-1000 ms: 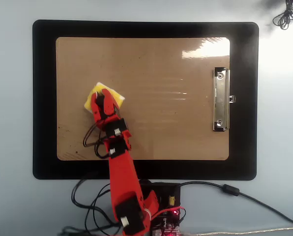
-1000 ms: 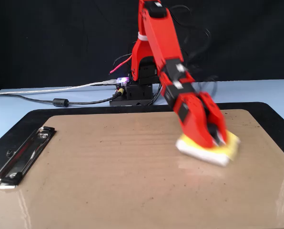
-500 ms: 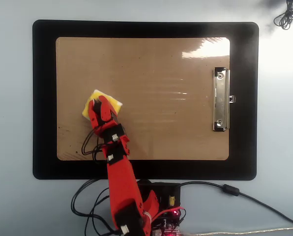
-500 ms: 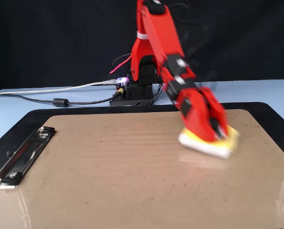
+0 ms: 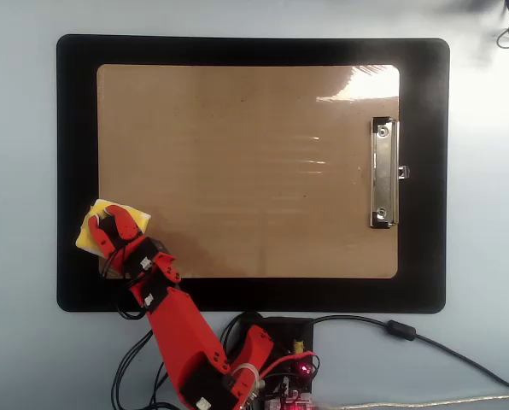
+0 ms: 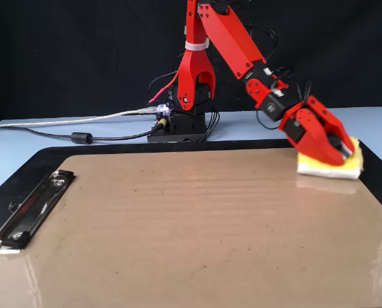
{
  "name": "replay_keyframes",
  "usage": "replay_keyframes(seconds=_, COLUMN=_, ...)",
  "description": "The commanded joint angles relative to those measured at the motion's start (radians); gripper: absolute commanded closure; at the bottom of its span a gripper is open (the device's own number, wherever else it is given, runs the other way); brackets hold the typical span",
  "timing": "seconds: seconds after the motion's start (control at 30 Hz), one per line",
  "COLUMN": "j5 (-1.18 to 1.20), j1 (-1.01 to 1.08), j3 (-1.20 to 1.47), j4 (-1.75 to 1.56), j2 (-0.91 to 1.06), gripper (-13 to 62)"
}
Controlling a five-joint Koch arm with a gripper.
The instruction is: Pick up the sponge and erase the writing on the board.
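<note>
Claw (image 5: 111, 224) is down on the sponge (image 5: 95, 239), jaws standing a little apart and straddling its middle. The black knob is hidden beneath them, so whether they actually pinch it I cannot tell; jaws partly open, hold unconfirmed. In the fixed view the claw (image 6: 335, 151) sits tilted on top of the yellow pad (image 6: 329, 168), which lies flat.

Sponge location: on the board's (image 5: 246, 162) corner nearest the arm base, overhanging onto the black mat (image 5: 75, 128). In the overhead view that is toward the desk's near-left corner.

The board lies across the middle of the desk, with its metal clip (image 5: 384, 173) toward the right edge in the overhead view. No writing is visible on the board in either view: the surface reads bare tan with only glare and faint streaks. Judgement: either the erasing is essentially done or the marks are too faint to resolve here.

Notes for doing this step well:
- Close on the knob squarely, not on the foam, so the pad stays flat.
- The sponge overhangs the board edge, so lift it slightly before sliding, or the foam may catch on the step to the mat.
- Keep downward pressure light; foam compresses and the board may shift on the mat.
- Sweep toward the desk centre, keeping clear of the clip.
</note>
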Motion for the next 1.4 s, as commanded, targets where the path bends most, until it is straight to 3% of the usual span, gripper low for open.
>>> replay_keyframes(seconds=0.0, j5=-0.057, j1=-0.017, j3=0.006, j4=-0.008, j2=0.037, gripper=57.4)
replay_keyframes(seconds=0.37, j5=0.008, j1=-0.017, j3=0.339, j4=-0.011, j2=0.290, gripper=57.4)
replay_keyframes(seconds=0.63, j5=0.080, j1=-0.014, j3=0.249, j4=-0.015, j2=0.207, gripper=57.4)
replay_keyframes(seconds=0.8, j5=0.083, j1=-0.015, j3=0.106, j4=-0.023, j2=0.025, gripper=57.4)
replay_keyframes(seconds=1.0, j5=0.083, j1=-0.017, j3=0.110, j4=-0.020, j2=0.032, gripper=56.9)
replay_keyframes(seconds=1.03, j5=0.081, j1=-0.017, j3=0.112, j4=-0.020, j2=0.034, gripper=55.4)
replay_keyframes(seconds=1.17, j5=0.080, j1=-0.017, j3=0.127, j4=-0.012, j2=0.054, gripper=21.2)
replay_keyframes(seconds=1.37, j5=0.072, j1=-0.009, j3=0.173, j4=-0.011, j2=0.115, gripper=17.3)
